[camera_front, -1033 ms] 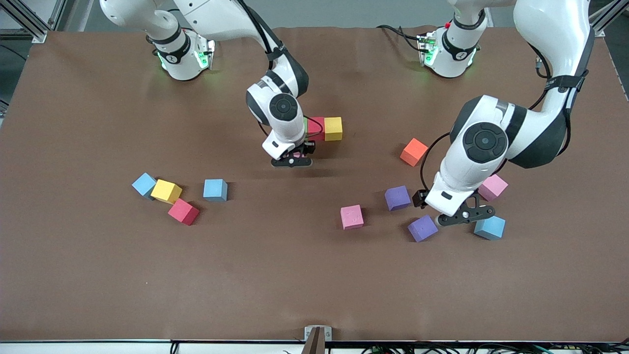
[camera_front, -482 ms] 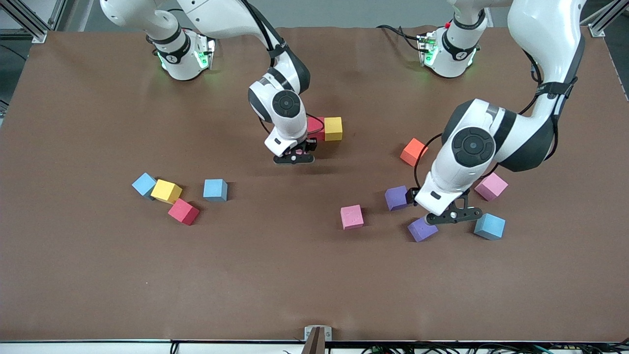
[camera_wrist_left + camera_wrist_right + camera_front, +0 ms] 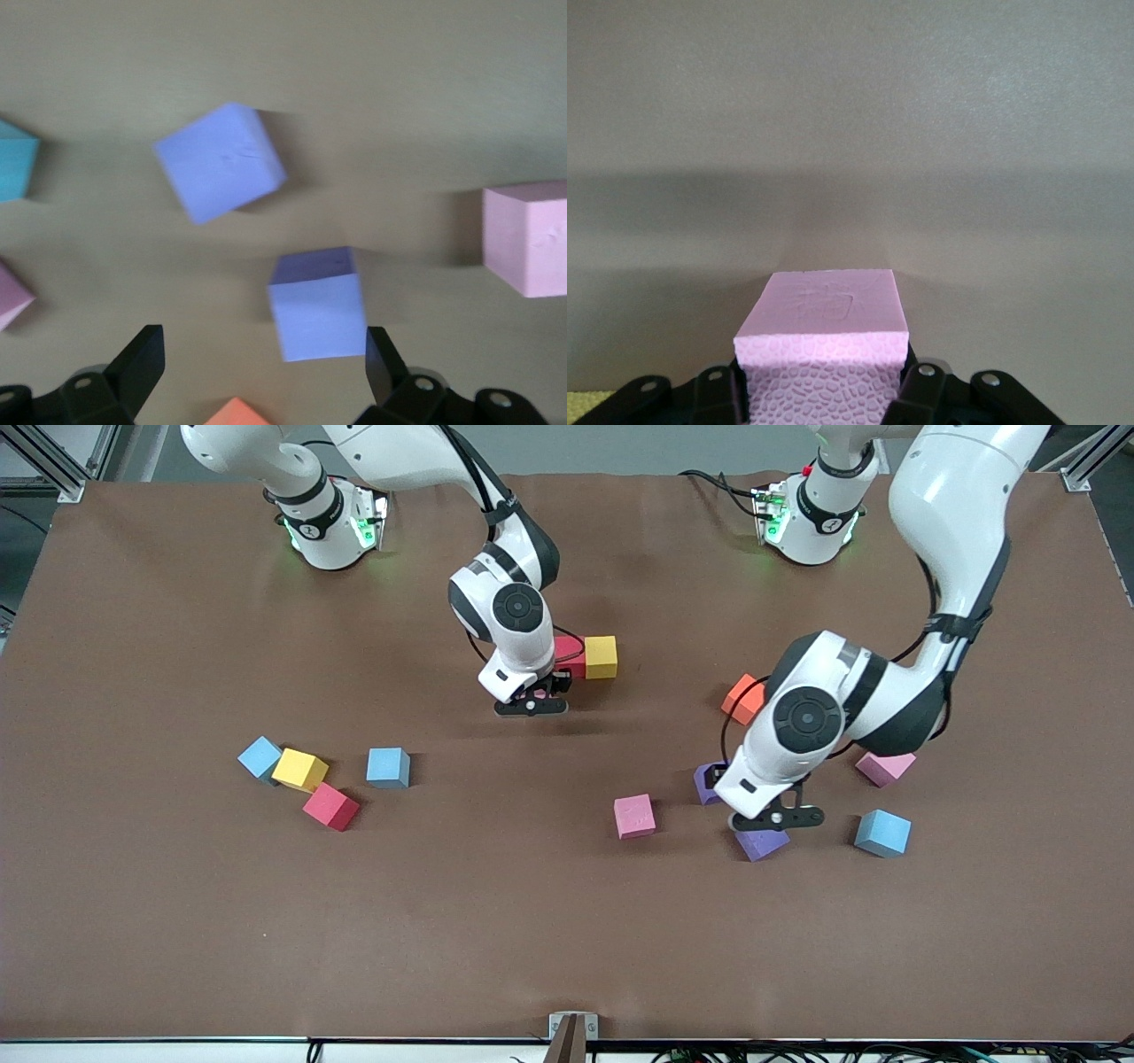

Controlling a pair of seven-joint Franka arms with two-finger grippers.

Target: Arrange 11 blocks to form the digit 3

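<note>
Pink block sits clamped in the right gripper, low over mid-table, just beside the started row: red block touching yellow block, a green one likely hidden under the wrist. Judgement: this cube is the single link below the top bar of the digit 3, so it should land square, flush against the end cube, edges parallel to the table's long edge, then release straight up so the foam doesn't drag.

Left gripper hangs with jaws wide apart over the purple block toward the left arm's end; the second purple block lies skewed close by. It should centre and align with the faces before closing, keeping clear of orange cube.

Remaining blocks lie scattered near the table's middle band.
</note>
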